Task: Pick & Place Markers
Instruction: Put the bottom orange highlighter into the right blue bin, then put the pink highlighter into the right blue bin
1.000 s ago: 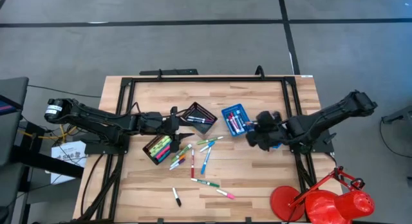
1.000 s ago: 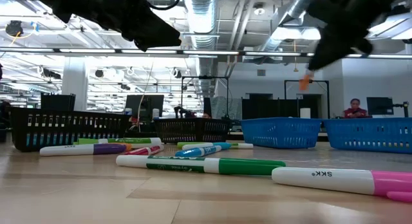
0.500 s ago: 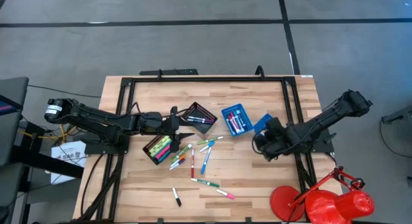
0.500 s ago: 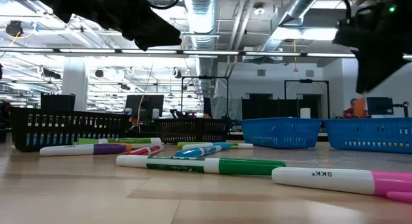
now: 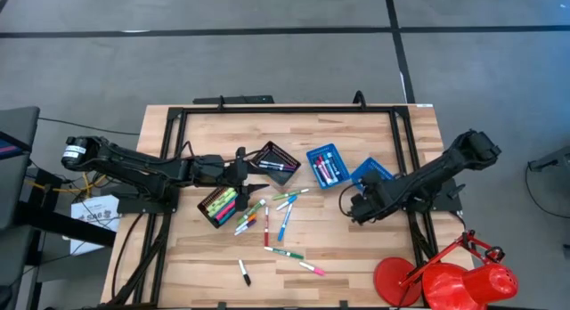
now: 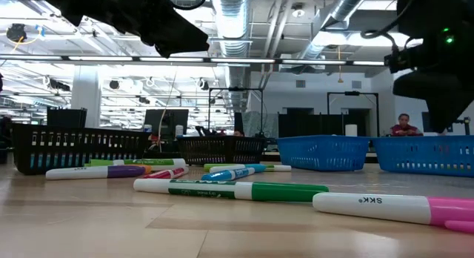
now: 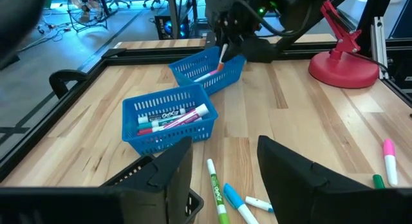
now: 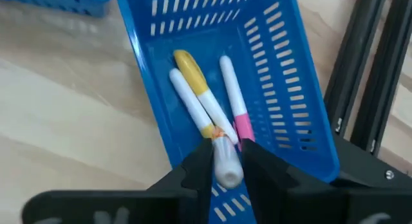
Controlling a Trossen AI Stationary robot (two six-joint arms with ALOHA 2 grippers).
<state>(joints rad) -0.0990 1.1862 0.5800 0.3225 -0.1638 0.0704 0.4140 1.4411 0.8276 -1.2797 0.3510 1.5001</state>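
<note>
Across the middle of the high view lies the wooden table (image 5: 356, 256), with a red lamp (image 5: 454, 279) at its lower right corner. The left arm reaches in from the left edge; the left gripper (image 5: 252, 172) hangs between two black mesh trays, one tray (image 5: 276, 158) just above it and the other black tray (image 5: 219, 206) below and to the left, filled with markers. Its fingers (image 7: 302, 179) stand partly apart with nothing between them.

The right arm comes in from the right edge. The right gripper (image 8: 221, 167) hangs over the right-hand blue tray (image 5: 372, 172), which sits just right of centre. Its two fingers are only narrowly parted, and a white marker (image 8: 225, 165) with an orange band stands between them, its end over the tray floor; whether the pads press it or merely flank it cannot be told. Three more markers lie in that tray, two with yellow caps (image 8: 190, 72), one with a pink cap (image 8: 235, 108).

A second blue tray (image 5: 325, 166), left of the first, holds several markers. The loose markers (image 5: 267, 223) lie scattered below centre, and a black one (image 5: 244, 273) sits alone at lower left.
</note>
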